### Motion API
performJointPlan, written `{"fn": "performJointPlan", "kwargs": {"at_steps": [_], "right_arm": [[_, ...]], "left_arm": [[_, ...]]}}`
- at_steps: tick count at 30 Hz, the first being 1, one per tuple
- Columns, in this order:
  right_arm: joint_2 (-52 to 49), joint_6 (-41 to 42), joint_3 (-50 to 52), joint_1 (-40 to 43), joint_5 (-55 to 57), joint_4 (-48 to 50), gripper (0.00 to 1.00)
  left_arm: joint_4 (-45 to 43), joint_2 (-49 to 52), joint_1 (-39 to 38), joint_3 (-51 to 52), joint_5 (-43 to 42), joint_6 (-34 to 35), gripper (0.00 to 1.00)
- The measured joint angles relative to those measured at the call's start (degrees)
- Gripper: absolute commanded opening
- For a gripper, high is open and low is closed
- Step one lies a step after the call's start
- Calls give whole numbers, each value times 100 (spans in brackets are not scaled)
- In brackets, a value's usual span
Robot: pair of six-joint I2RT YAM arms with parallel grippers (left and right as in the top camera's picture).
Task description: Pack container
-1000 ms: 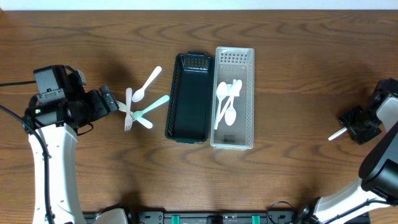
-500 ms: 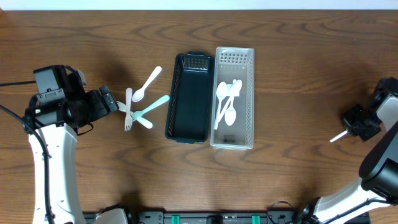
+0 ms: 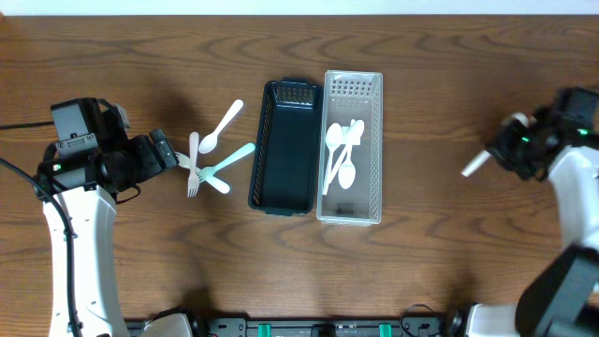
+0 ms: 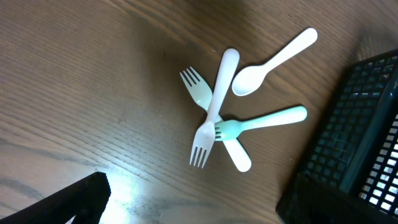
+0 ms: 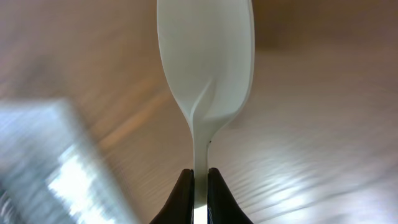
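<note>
Two baskets stand side by side mid-table: a dark one (image 3: 285,145) with nothing in it and a clear one (image 3: 353,201) holding white spoons (image 3: 341,154). My right gripper (image 3: 505,150) is shut on the handle of a white spoon (image 3: 474,164), right of the clear basket; in the right wrist view the spoon (image 5: 205,62) sticks out beyond the gripper (image 5: 200,180), bowl foremost. My left gripper (image 3: 167,150) stands open just left of loose cutlery: a white spoon (image 4: 273,62), a white fork (image 4: 214,106), a teal fork (image 4: 261,121) and a pale fork (image 4: 196,87) beneath them.
The corner of the dark basket (image 4: 360,137) lies close to the right of the cutlery pile. Bare wooden table (image 3: 430,253) lies between the clear basket and my right gripper.
My right gripper has closed on the white spoon and carried it up and left, away from the table's right edge. The left arm and the cutlery pile have not moved.
</note>
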State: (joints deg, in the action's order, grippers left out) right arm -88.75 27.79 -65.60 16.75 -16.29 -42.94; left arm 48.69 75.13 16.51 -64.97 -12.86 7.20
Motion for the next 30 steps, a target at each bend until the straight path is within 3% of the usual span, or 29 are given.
{"fn": "performJointPlan", "kwargs": {"at_steps": [3,8,15,16,19,24,30], "right_arm": [[444,9,-20,-1095,-2,15,1],[367,107,-24,-2579,249,385,1],[-326,162,-24,-3637,494,1156,1],[-498,173,-24,-3740,516,1244,5],[-988,205,-24,-3943,590,1453,33],[-1416,129,-24,-4085,708,1591,49],[-1213,-120,-516,-4048,785,809,58]], "left_arm": [[0,0,0,0,0,0,98],[0,0,0,0,-2,0,98],[0,0,0,0,0,0,98],[0,0,0,0,0,0,98],[2,0,0,0,-2,0,98],[0,0,0,0,-2,0,98],[2,0,0,0,-2,0,98]]}}
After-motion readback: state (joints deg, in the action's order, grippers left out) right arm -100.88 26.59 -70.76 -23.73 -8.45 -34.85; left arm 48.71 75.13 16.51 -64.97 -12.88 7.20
